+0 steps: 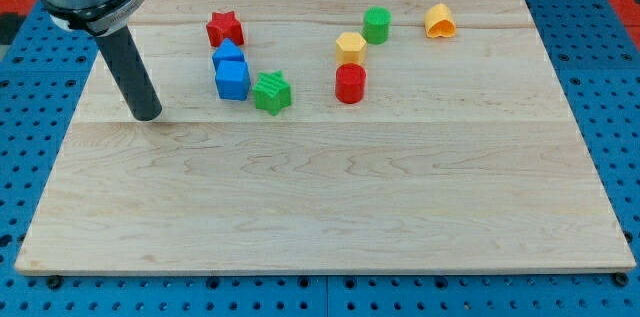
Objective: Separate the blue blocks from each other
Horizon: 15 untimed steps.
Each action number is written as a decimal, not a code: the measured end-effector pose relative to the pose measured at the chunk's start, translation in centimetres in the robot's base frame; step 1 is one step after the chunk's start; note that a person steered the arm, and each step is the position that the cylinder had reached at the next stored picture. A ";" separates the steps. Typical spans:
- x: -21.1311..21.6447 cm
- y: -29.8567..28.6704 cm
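Note:
Two blue blocks touch each other at the view's upper left: a blue cube point(233, 80) in front and a second blue block point(227, 55) just behind it. A red star point(225, 28) sits right above them and a green star point(271, 92) touches the cube's right side. My tip point(147, 114) rests on the board to the left of the blue cube, about a block's width and a half away, touching no block.
A red cylinder point(350, 84), a yellow hexagonal block point(350, 47), a green cylinder point(377, 24) and an orange arch-like block point(438, 21) stand at the upper middle and right. The wooden board point(330, 207) lies on a blue pegboard.

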<state>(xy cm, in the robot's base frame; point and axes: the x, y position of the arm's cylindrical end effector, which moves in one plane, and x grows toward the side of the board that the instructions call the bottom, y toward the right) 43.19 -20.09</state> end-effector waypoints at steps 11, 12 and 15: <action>-10.5 6.2; -7.6 8.4; -0.3 15.8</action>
<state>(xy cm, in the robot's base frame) 42.93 -4.34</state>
